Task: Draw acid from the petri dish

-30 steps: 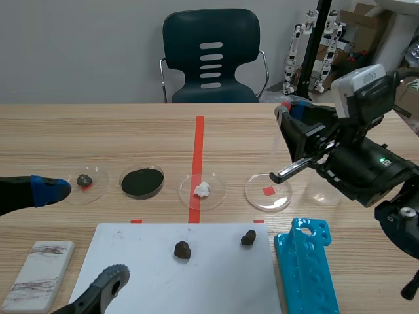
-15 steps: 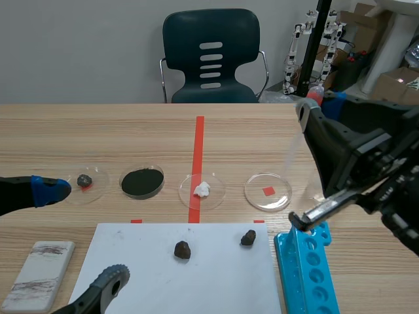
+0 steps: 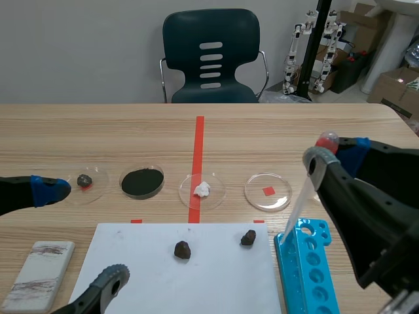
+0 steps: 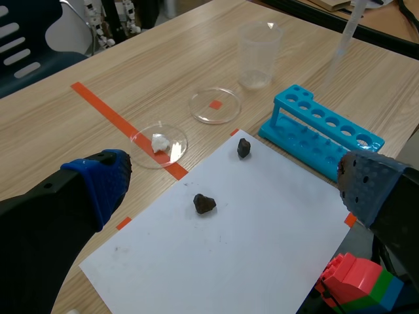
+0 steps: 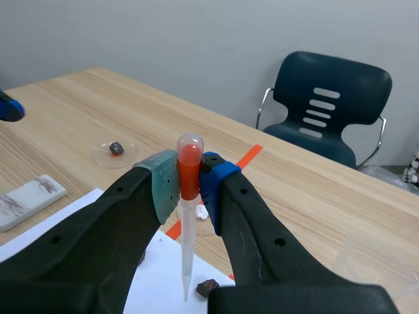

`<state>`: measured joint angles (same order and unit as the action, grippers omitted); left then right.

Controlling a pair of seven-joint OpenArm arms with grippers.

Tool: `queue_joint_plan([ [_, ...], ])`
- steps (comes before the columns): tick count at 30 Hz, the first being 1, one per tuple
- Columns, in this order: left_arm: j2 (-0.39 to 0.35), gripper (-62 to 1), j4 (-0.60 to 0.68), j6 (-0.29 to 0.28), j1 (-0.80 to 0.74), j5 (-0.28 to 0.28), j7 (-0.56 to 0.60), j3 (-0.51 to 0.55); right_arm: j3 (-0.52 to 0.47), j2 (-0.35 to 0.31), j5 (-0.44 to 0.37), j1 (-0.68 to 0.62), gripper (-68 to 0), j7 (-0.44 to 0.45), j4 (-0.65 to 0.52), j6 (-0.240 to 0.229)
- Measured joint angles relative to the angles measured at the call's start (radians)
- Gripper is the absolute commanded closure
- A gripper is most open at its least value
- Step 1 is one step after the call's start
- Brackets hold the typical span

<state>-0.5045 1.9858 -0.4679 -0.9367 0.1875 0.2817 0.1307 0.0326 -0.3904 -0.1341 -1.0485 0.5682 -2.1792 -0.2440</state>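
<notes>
The clear petri dish (image 3: 268,191) with a red mark under it lies right of the centre tape line, also in the left wrist view (image 4: 215,105). My right gripper (image 3: 334,149) is shut on a plastic pipette (image 3: 298,203) just below its red bulb. It holds the pipette tilted, with the tip over the far left corner of the blue rack (image 3: 306,268), near and right of the dish. In the right wrist view the pipette (image 5: 188,216) hangs between the pads of the right gripper (image 5: 189,180). My left gripper (image 3: 78,235) stands open at the near left, holding nothing.
Three more dishes stand in the row: white bit (image 3: 201,190), black powder (image 3: 142,182), small rock (image 3: 85,180). White paper (image 3: 196,281) carries two dark rocks (image 3: 182,249). A clear beaker (image 4: 259,54) stands past the rack. A white slab (image 3: 38,265) lies near left.
My right arm has swung from above the petri dish toward the near right and higher, carrying the pipette; its tip now hangs by the blue rack. The left arm has kept still.
</notes>
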Motion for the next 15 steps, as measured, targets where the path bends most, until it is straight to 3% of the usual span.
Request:
queue_joint_plan([
  [7,0.000,-62.3,0.000,0.000,0.000,0.000,0.000,0.000,0.000,0.000,0.033,-0.067,-9.0,0.074,0.000,0.000],
  [15,0.000,-62.3,0.000,0.000,0.000,0.000,0.000,0.000,0.000,0.000,0.033,-0.077,-9.0,0.086,0.000,0.001],
])
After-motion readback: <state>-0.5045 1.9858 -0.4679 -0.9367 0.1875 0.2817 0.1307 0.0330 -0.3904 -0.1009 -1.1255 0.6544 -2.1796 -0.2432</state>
